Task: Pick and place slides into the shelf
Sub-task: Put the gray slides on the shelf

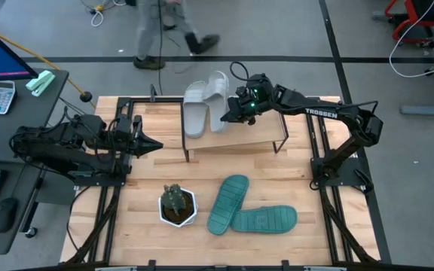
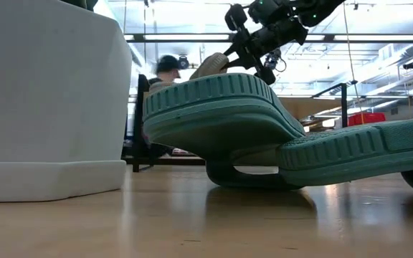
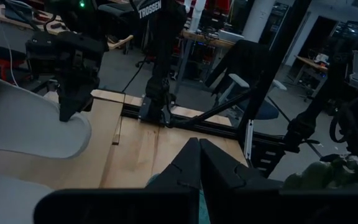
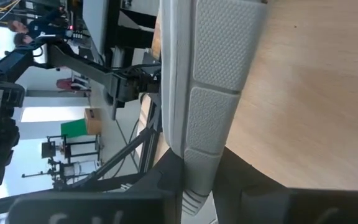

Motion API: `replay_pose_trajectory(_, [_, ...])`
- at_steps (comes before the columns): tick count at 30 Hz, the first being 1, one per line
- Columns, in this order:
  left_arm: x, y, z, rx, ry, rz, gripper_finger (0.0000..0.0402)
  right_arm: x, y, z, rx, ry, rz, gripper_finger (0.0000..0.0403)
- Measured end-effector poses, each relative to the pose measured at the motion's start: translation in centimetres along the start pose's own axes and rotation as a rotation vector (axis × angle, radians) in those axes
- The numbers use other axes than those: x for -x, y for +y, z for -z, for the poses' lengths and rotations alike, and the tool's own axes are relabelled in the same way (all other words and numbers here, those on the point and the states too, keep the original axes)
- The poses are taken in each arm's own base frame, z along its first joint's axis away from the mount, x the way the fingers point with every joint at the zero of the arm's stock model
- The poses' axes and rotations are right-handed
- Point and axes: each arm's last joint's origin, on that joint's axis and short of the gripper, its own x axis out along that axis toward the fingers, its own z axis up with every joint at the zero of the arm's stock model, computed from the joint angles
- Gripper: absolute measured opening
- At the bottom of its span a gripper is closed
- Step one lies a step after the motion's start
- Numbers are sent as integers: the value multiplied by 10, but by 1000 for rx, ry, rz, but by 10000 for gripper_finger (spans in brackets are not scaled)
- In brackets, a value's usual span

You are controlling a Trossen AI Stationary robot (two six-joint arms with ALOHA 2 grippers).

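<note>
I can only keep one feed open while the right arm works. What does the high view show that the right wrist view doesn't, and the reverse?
Only the high view: both teal slides on the tabletop, the potted plant, the first grey slide lying on the shelf, and the right claw over the shelf.

Only the right wrist view: the fingers clamped on the second grey slide, held on edge.

Both: that held slide, the shelf board and the waiting left claw.

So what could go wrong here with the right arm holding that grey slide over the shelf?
The right gripper pinches the grey slide by one edge, tilted on its side, so it could slip or land crooked. It could also bump the other grey slide at the shelf's left end.
</note>
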Motion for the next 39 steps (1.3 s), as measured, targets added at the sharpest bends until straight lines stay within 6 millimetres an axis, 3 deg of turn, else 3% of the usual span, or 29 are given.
replay_pose_trajectory(9, [0, 0, 0, -2, 0, 0, 24, 0, -7, 3, -39, 16, 68, 108])
replay_pose_trajectory(31, [0, 0, 0, -10, 0, 0, 22, -7, -7, 21, -18, 88, 126, 131])
replay_pose_trajectory(35, [0, 0, 0, -9, 0, 0, 15, -8, -4, 20, -6, 77, 103, 122])
replay_pose_trajectory(39, [0, 0, 0, 1, 0, 0, 12, -8, -1, 18, 5, 61, 77, 75])
